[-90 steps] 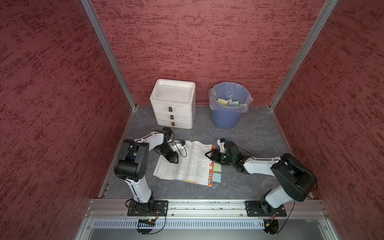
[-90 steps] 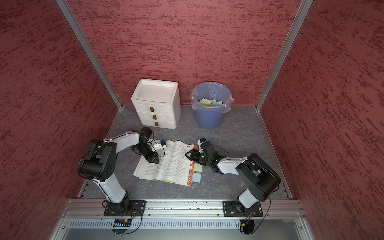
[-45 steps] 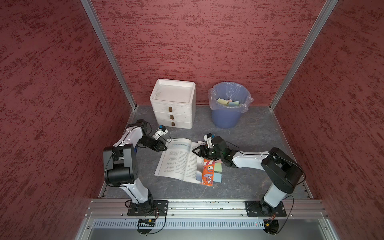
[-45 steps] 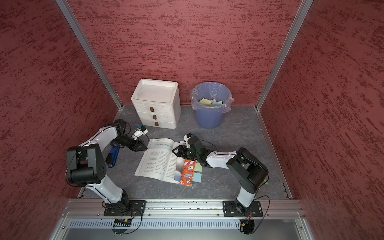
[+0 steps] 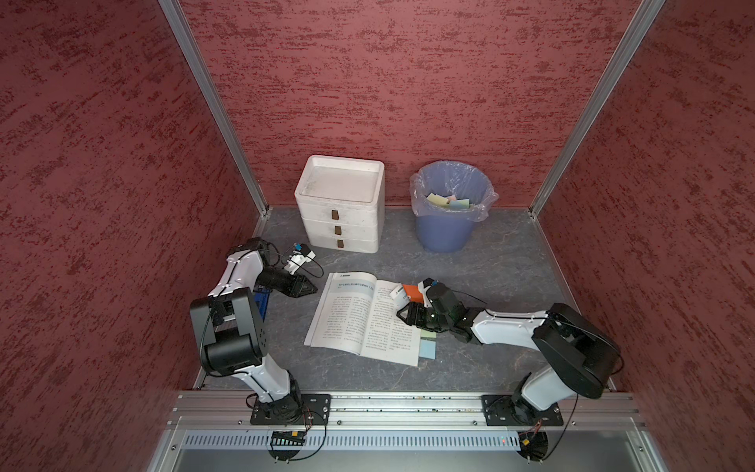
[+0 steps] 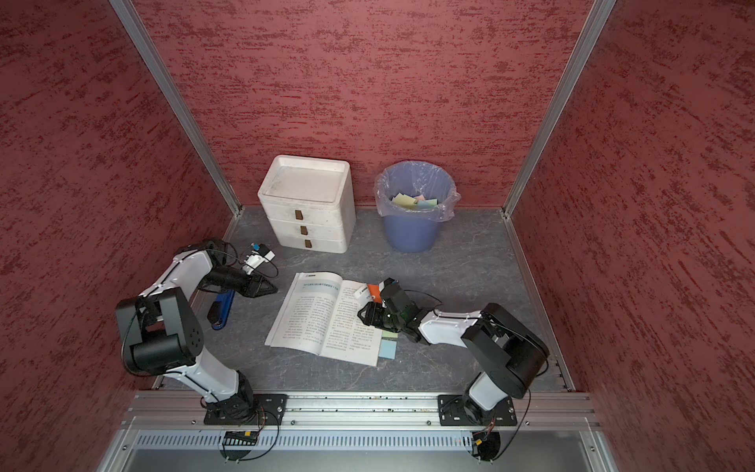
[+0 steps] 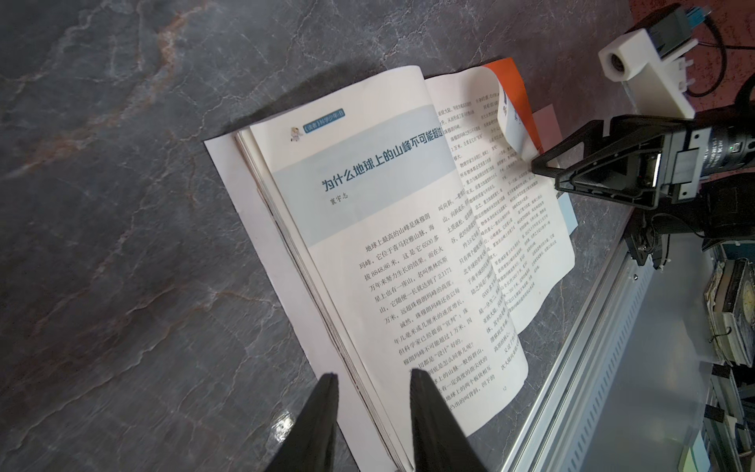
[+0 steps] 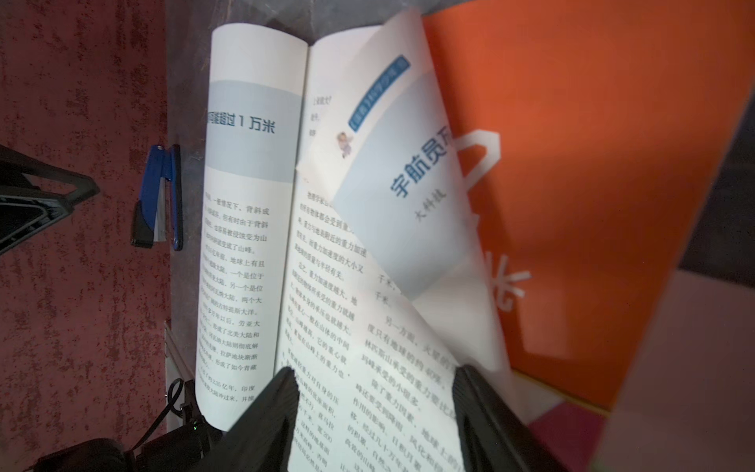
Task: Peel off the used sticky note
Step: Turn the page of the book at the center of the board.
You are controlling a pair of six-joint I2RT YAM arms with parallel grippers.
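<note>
An open book (image 5: 359,318) lies flat on the grey floor in both top views. Pale green (image 5: 428,334) and light blue (image 5: 427,349) sticky notes stick out from under its right edge, and a pink sticky note (image 7: 545,122) lies by the orange back cover (image 5: 412,291). I cannot tell which note is the used one. My right gripper (image 5: 402,314) is low over the right page, open (image 8: 376,384), with a curled page (image 8: 408,184) against one finger. My left gripper (image 5: 313,288) is above the floor just left of the book, open and empty (image 7: 371,378).
A white three-drawer unit (image 5: 341,204) and a blue bin (image 5: 445,233) lined with a bag and holding discarded notes stand at the back wall. A blue stapler (image 5: 261,302) lies by the left arm. A metal rail (image 5: 408,402) runs along the front.
My left gripper has drawn back off the book's left page and up above the floor beside it. My right gripper has barely moved from the book's right edge, and pages have turned.
</note>
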